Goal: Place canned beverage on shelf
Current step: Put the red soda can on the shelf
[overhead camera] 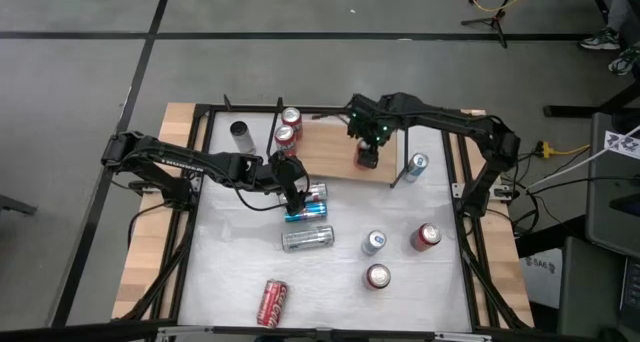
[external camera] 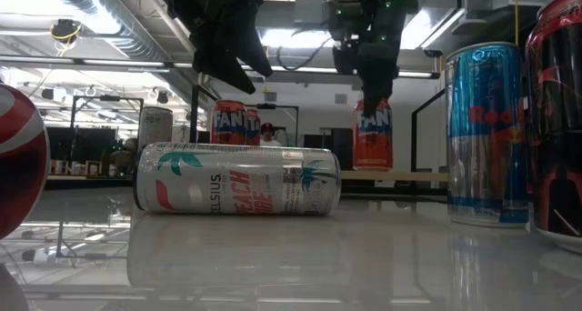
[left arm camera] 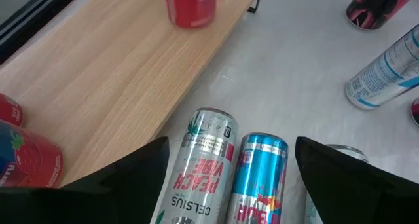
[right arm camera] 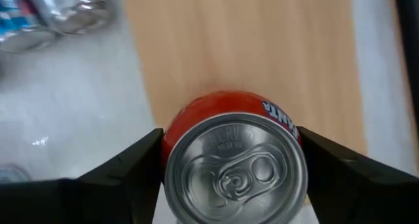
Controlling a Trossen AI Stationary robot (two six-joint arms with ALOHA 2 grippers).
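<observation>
Right gripper, fingers spread either side of an upright red Fanta can on the shelf w/ 2 cans already there; left gripper wide open, empty, over lying cans; several left on bench.

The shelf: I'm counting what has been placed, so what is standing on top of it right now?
On the shelf: two red cans at one end and a Fanta can between the right gripper fingers. That gripper covers the can's top.
</observation>
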